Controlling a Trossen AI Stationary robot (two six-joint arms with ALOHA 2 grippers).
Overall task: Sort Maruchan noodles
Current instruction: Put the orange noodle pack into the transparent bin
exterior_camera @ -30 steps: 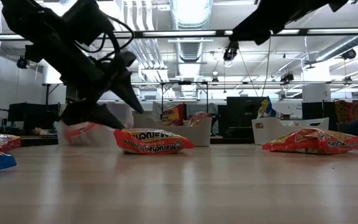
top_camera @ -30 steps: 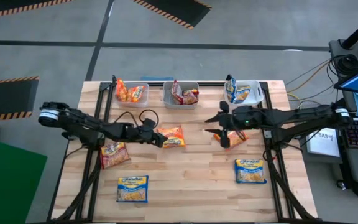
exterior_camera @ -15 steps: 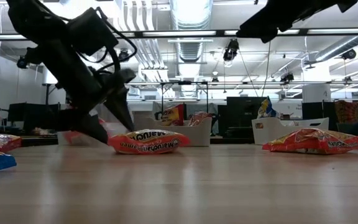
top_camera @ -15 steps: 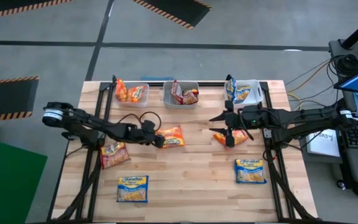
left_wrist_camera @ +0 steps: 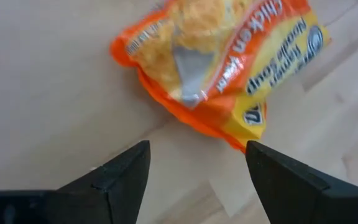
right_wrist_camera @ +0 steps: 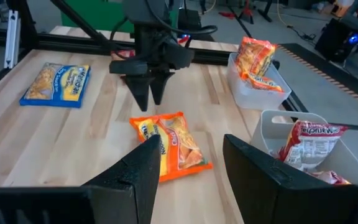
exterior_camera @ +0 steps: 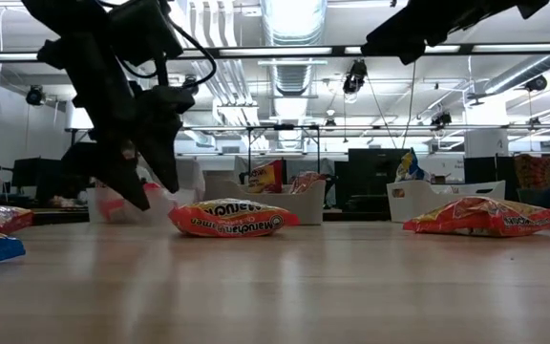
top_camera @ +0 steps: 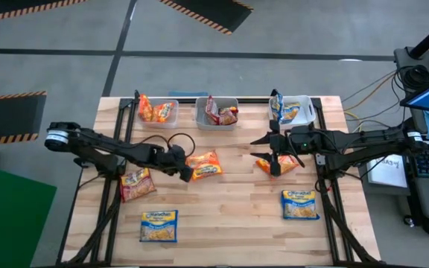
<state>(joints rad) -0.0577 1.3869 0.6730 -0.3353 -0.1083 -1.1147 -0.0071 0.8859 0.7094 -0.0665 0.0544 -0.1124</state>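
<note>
**Left gripper open beside centre orange packet**

Left of frame, high view: red packet (top_camera: 136,184) flat on the wooden table (top_camera: 229,223), blue-and-yellow packet (top_camera: 159,225) below it near the lower edge. Upper edge: left bin (top_camera: 159,112) holds orange packets, middle bin (top_camera: 217,113) red ones, right bin (top_camera: 295,110) blue ones.

Centre: left gripper (top_camera: 184,172), jaws part-open, empty, tips just beside the orange packet (top_camera: 205,164) lying flat; low view shows the tips above the tabletop.

Right of centre: right gripper (top_camera: 275,163) over a second orange packet (top_camera: 283,164); jaws part-open, nothing between them in its wrist view. Lower right: another blue-and-yellow packet (top_camera: 300,204).
</note>
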